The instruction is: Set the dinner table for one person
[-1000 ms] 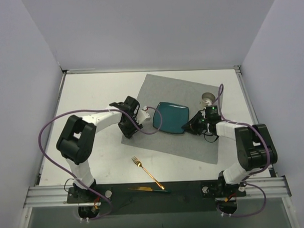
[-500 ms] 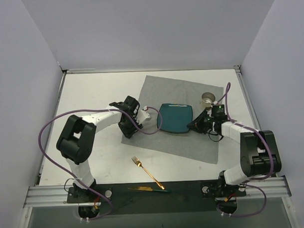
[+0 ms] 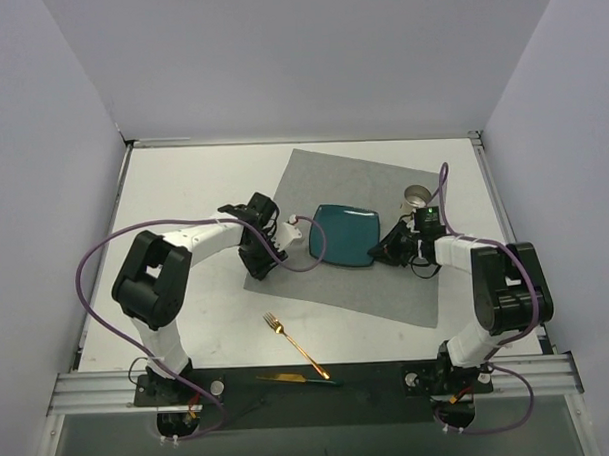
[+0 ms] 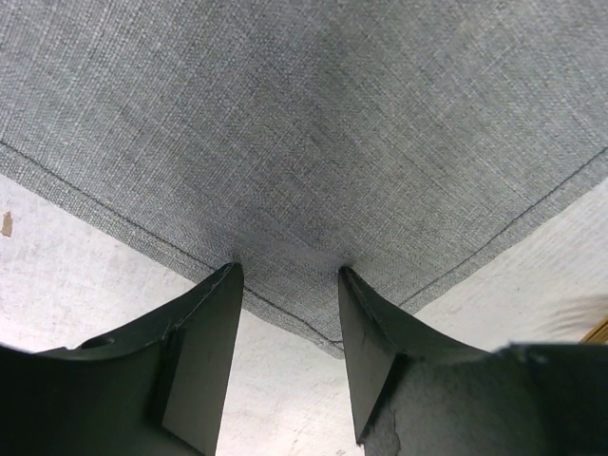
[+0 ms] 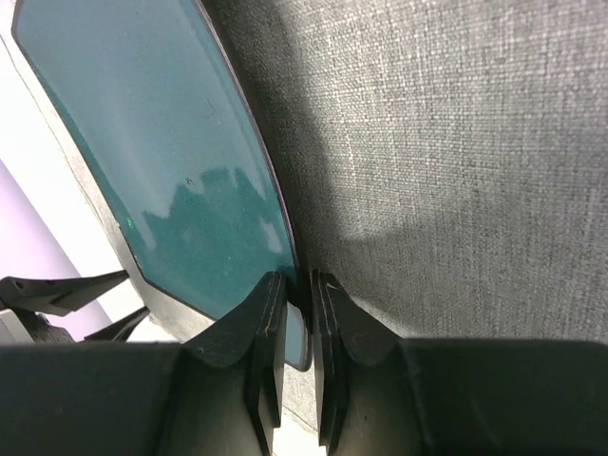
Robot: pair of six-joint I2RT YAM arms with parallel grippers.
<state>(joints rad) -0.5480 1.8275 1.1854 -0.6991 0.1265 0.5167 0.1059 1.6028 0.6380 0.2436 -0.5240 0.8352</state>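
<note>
**Tight at the plate, open room to the left**

The right gripper (image 5: 296, 285) is clamped on the plate (image 3: 343, 236) rim, and the cup (image 3: 416, 196) stands close behind it, blocking the far side. Only the plate lies between the grippers. Left of the left gripper (image 4: 290, 271) the table (image 3: 183, 192) is bare. The fork (image 3: 296, 345) and knife (image 3: 295, 378) lie toward the bases.

Grey cloth placemat (image 3: 333, 177), lying askew. Teal square plate (image 3: 345, 237) at its middle. Small metal cup (image 3: 415, 196) on its far right corner. Gold fork (image 3: 294, 345) off the placemat, just beyond its near edge. Gold knife (image 3: 290, 378) farther out, past the fork.
</note>
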